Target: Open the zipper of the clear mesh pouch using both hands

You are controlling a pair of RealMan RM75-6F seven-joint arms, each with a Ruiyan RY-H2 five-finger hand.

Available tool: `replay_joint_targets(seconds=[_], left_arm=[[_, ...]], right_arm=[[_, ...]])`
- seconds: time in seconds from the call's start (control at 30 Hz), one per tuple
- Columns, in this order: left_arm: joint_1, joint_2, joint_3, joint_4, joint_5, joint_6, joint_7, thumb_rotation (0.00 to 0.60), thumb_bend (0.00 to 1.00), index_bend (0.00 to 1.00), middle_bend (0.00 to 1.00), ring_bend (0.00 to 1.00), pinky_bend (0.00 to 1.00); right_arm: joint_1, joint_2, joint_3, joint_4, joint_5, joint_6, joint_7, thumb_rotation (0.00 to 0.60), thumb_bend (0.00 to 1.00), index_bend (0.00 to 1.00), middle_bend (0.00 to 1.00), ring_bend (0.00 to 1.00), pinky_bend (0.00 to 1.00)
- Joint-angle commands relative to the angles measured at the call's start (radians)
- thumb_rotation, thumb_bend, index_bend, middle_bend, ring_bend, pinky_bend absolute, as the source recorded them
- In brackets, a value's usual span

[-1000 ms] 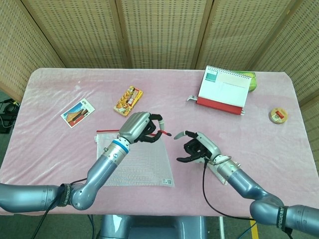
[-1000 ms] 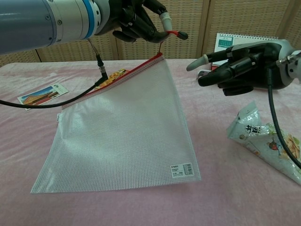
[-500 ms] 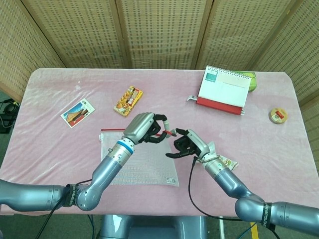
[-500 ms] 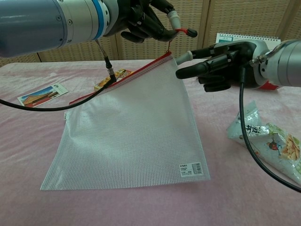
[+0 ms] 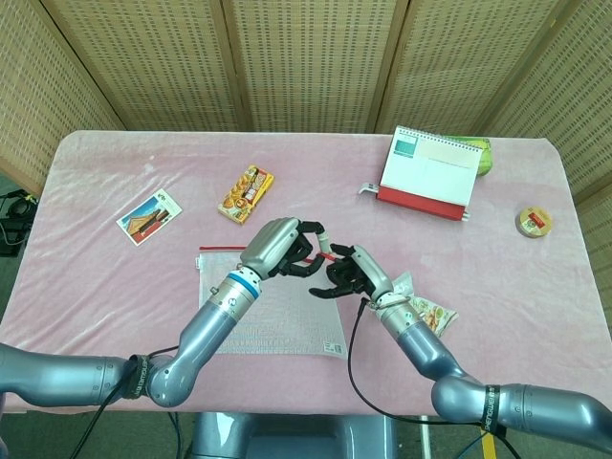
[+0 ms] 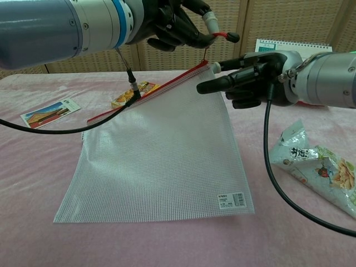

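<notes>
The mesh pouch [image 6: 158,150] hangs tilted, its lower edge resting on the pink desk [image 6: 33,167] nearest the robot and its red zipper edge [image 6: 150,92] raised at the right corner. From the chest view the bottom left corner of the pouch lies flat, the barcode label sits at the lower right. Whether the zipper has parted at all is hard to make out; the teeth look closed along the part that shows.

The left hand [image 6: 178,25] holds that raised corner up by the red pull tab [image 6: 222,35], pinched between its fingers [image 6: 208,19], with the rest of the fingers curled in. The right hand [image 6: 250,78] reaches in just beside the corner, fingers stretched out toward the pouch's top edge; whether they touch or grip it cannot be told, as the hands overlap in the head view.

A snack packet [image 6: 320,169] lies to the right, cut off by the frame. Farther back are a candy box [image 5: 247,192], a postcard [image 5: 149,216], a desk calendar [image 5: 428,174] and a tape roll [image 5: 534,222].
</notes>
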Motion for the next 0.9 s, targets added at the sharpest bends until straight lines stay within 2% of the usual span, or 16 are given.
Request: replay_joint_targets(seconds=[0.03, 0.17, 0.43, 0.67, 0.9], left_arm=[[0.000, 0.000, 0.003, -0.003, -0.001, -0.003, -0.005, 0.600, 0.56, 0.89, 0.99, 0.96, 1.00], [-0.001, -0.005, 0.005, -0.003, 0.002, -0.003, -0.012, 0.600, 0.56, 0.89, 0.99, 0.96, 1.00], [-0.003, -0.007, 0.007, -0.003, 0.005, -0.001, -0.021, 0.600, 0.56, 0.89, 0.99, 0.96, 1.00], [-0.003, -0.005, 0.006, -0.008, 0.006, -0.001, -0.025, 0.600, 0.56, 0.89, 0.99, 0.96, 1.00], [-0.004, -0.003, 0.008, -0.008, 0.004, 0.001, -0.028, 0.600, 0.56, 0.89, 0.99, 0.96, 1.00]], right_arm=[[0.001, -0.013, 0.014, 0.000, 0.023, 0.027, -0.021, 0.600, 0.22, 0.50, 0.95, 0.96, 1.00], [0.000, -0.021, 0.022, 0.000, 0.045, 0.039, -0.041, 0.600, 0.27, 0.54, 0.96, 0.96, 1.00], [-0.010, -0.030, 0.036, -0.003, 0.050, 0.027, -0.056, 0.600, 0.47, 0.59, 0.96, 0.97, 1.00], [-0.019, -0.035, 0.046, -0.003, 0.043, 0.015, -0.061, 0.600, 0.60, 0.61, 0.96, 0.96, 1.00], [-0.031, -0.034, 0.051, -0.007, 0.033, -0.001, -0.060, 0.600, 0.76, 0.70, 0.97, 0.97, 1.00]])
